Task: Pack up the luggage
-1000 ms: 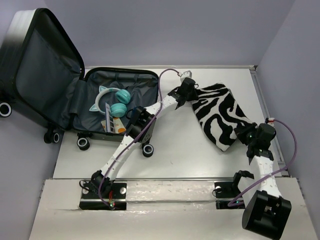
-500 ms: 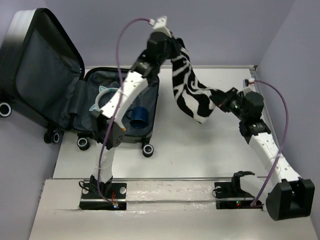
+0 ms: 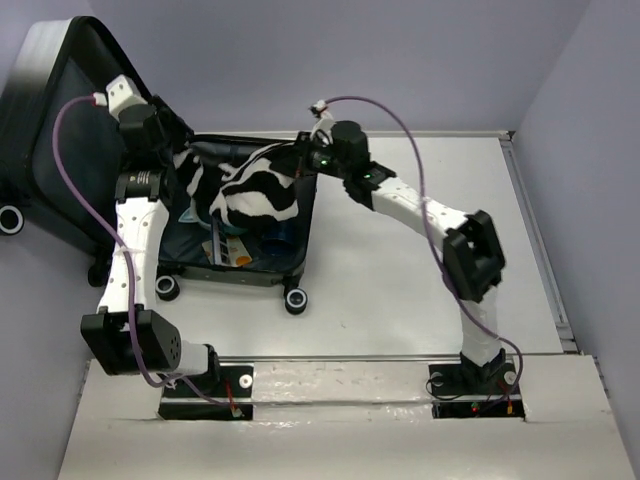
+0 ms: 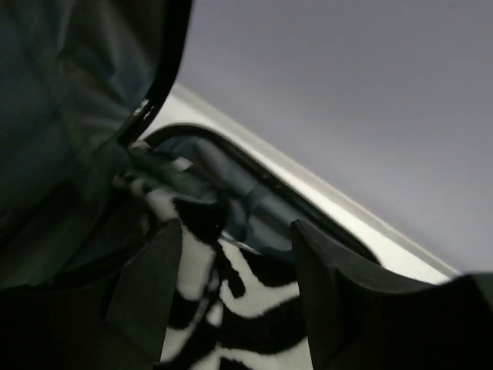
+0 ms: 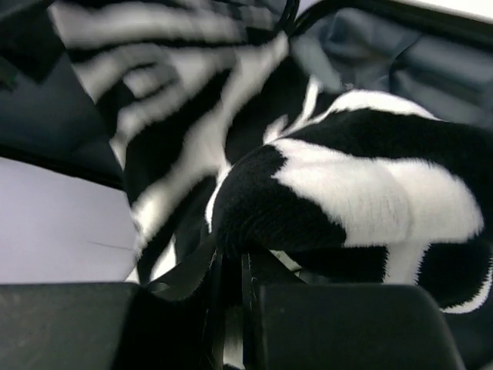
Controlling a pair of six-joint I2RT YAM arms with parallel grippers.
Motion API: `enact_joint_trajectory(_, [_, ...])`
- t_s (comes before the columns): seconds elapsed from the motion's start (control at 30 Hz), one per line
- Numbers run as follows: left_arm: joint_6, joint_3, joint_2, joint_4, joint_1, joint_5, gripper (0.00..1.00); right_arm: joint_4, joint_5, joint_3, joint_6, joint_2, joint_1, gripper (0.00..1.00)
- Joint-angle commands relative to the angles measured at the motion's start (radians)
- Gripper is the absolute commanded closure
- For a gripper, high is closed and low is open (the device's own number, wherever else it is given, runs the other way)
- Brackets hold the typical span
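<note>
The luggage [image 3: 306, 225] lies open at the table's left, its lid [image 3: 60, 120] propped up at the left. A zebra-striped cloth [image 3: 250, 190] is draped across the open base. My left gripper [image 3: 175, 155] hangs at the base's far-left corner by the lid hinge. In the left wrist view its gripper [image 4: 239, 285] is open, the cloth [image 4: 231, 316] lying loose below and between the fingers. My right gripper [image 3: 305, 160] is at the base's far-right corner. In the right wrist view its gripper [image 5: 231, 270] is shut on the cloth's [image 5: 370, 185] edge.
An orange-and-white packet [image 3: 232, 250] shows in the luggage under the cloth. The luggage wheels [image 3: 296, 300] point toward the near edge. Bare white table [image 3: 420, 260] lies right of the luggage, crossed by the right arm [image 3: 470, 260]. Purple walls close in the back and sides.
Both arms carried the cloth from the right of the table up and left onto the open luggage. The left gripper has opened and let the cloth go; the right still holds it.
</note>
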Motion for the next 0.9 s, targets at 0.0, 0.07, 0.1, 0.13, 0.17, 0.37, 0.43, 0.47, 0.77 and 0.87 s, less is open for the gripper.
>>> enact_joint_trajectory(0.0, [-0.011, -0.171, -0.119, 0.042, 0.035, -0.027, 0.16, -0.14, -0.107, 0.264, -0.086, 0.239, -0.004, 0.79])
enact_joint_trajectory(0.07, [-0.008, -0.21, -0.22, 0.036, 0.032, -0.026, 0.12, -0.154, -0.109, 0.271, -0.088, 0.287, 0.005, 0.48])
enact_joint_trajectory(0.1, [-0.008, -0.218, -0.256, 0.025, 0.028, -0.026, 0.12, -0.154, -0.096, 0.268, -0.088, 0.287, 0.005, 0.38])
enact_joint_trajectory(0.13, [-0.006, -0.227, -0.299, 0.011, 0.019, -0.024, 0.12, -0.155, -0.086, 0.259, -0.09, 0.279, 0.005, 0.31])
enact_joint_trajectory(0.17, [0.003, -0.236, -0.339, 0.005, 0.006, -0.029, 0.11, -0.158, -0.067, 0.257, -0.096, 0.272, 0.005, 0.26])
enact_joint_trajectory(0.37, [0.084, -0.314, -0.685, -0.137, -0.035, -0.188, 0.13, -0.291, 0.049, 0.265, -0.165, 0.203, 0.005, 0.16])
enact_joint_trajectory(0.43, [0.106, -0.382, -0.764, -0.179, -0.035, -0.254, 0.14, -0.326, 0.075, 0.266, -0.197, 0.154, 0.005, 0.11])
enact_joint_trajectory(0.47, [0.119, -0.408, -0.797, -0.186, -0.035, -0.34, 0.14, -0.342, 0.088, 0.26, -0.227, 0.131, 0.005, 0.1])
enact_joint_trajectory(0.77, [0.101, -0.583, -0.983, -0.226, -0.035, -0.86, 0.17, -0.421, 0.198, 0.098, -0.416, -0.176, 0.005, 0.02])
enact_joint_trajectory(0.87, [0.087, -0.673, -0.976, -0.142, -0.035, -0.984, 0.1, -0.358, 0.166, -0.088, -0.444, -0.283, 0.005, 0.26])
